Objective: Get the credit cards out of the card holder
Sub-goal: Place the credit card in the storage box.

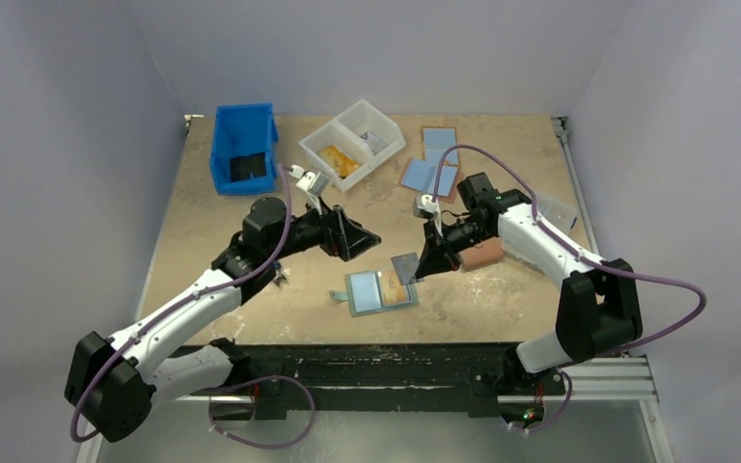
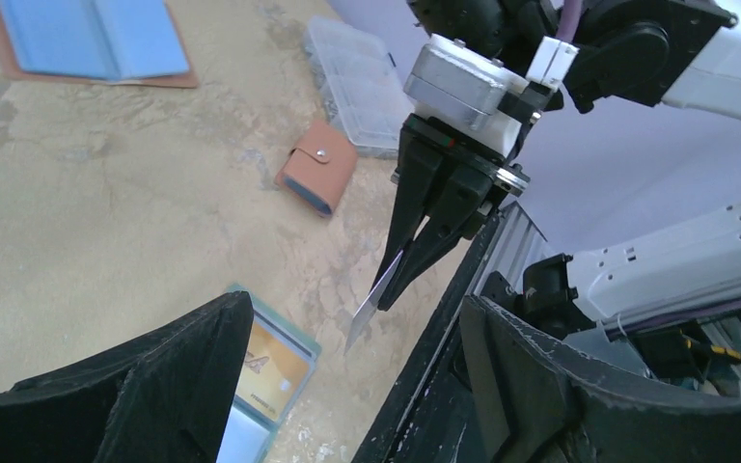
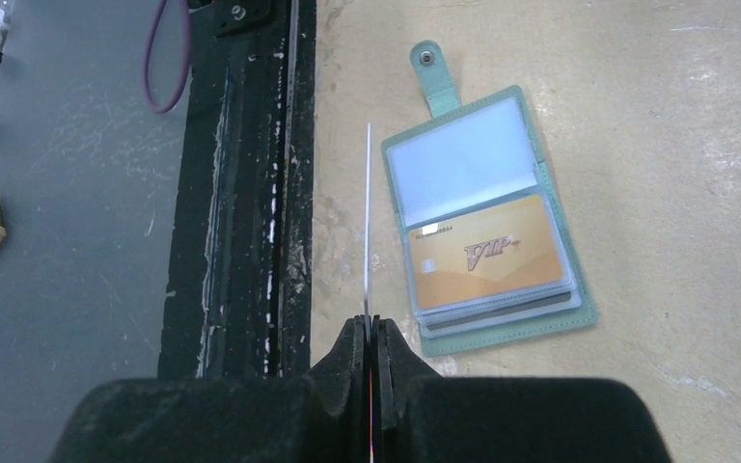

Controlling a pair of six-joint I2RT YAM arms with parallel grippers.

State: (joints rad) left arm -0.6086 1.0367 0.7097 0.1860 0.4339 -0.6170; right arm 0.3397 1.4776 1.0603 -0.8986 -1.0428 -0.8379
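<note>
The teal card holder (image 1: 382, 290) lies open and flat near the table's front edge. A tan-orange credit card (image 3: 487, 253) sits in its clear sleeve, with the snap tab (image 3: 434, 69) stretched out. My right gripper (image 1: 423, 271) is shut on a thin dark credit card (image 1: 405, 264), held in the air just right of the holder. That card shows edge-on (image 3: 368, 217) in the right wrist view. My left gripper (image 1: 363, 237) hovers open and empty behind the holder, its fingers (image 2: 193, 376) wide apart and facing the held card (image 2: 371, 304).
A blue bin (image 1: 244, 145) and a white divided tray (image 1: 352, 145) stand at the back. Light-blue-and-brown wallets (image 1: 431, 174) lie at the back right. A salmon-pink snap wallet (image 2: 316, 178) and a clear plastic box (image 2: 367, 87) lie by the right arm. A black rail (image 3: 251, 193) edges the table front.
</note>
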